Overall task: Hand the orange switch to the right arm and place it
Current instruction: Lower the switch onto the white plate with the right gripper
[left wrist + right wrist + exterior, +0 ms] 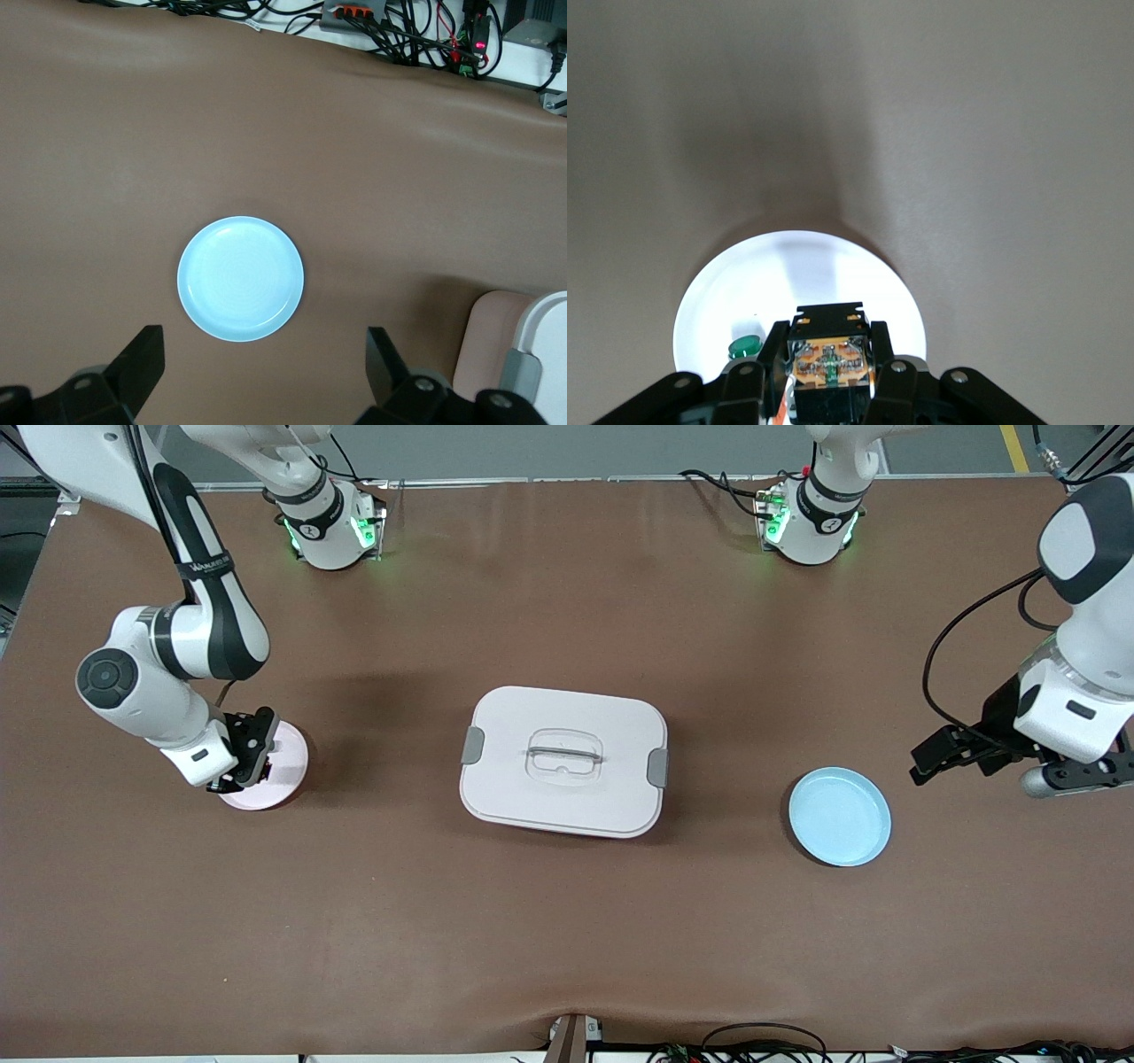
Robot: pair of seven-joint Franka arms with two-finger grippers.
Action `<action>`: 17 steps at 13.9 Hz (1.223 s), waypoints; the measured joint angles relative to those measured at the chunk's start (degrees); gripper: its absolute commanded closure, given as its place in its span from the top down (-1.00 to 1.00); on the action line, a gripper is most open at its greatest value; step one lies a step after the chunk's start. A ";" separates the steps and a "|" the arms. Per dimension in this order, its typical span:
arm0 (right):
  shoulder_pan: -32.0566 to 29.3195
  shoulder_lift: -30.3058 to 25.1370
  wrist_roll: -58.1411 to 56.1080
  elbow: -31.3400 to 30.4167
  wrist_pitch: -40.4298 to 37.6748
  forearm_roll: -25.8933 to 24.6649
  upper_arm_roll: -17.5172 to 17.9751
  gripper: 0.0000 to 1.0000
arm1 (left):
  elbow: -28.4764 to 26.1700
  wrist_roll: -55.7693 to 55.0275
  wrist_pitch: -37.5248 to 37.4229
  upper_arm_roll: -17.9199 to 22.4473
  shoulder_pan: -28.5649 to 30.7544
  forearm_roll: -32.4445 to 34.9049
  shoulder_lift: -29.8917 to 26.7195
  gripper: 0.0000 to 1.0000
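Right gripper (829,376) clamps the switch (829,359), low over the pink plate (288,766) toward the right arm's end from the box (563,760). Place step. Green-topped part (745,346) already lies on that plate. Left gripper (261,372) waits released above the blue plate (240,278). Next: lower clear of the green part, release.

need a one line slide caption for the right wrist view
Right gripper shut on the orange switch above a white plate that also holds a small green-topped part.
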 measured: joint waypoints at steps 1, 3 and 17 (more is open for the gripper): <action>-0.38 0.13 -0.01 -0.51 0.66 -0.02 0.00 -1.00 | 0.00 0.01 -0.41 0.00 0.38 0.00 -0.36 1.00; -0.82 0.42 -0.08 -0.67 1.11 -0.03 0.00 -1.00 | 0.00 0.02 -0.77 -0.04 0.54 0.00 -0.86 1.00; -0.87 4.29 -0.26 -0.79 4.29 -3.65 0.29 -1.00 | 0.02 0.01 -3.74 12.74 -11.47 -1.12 -4.74 1.00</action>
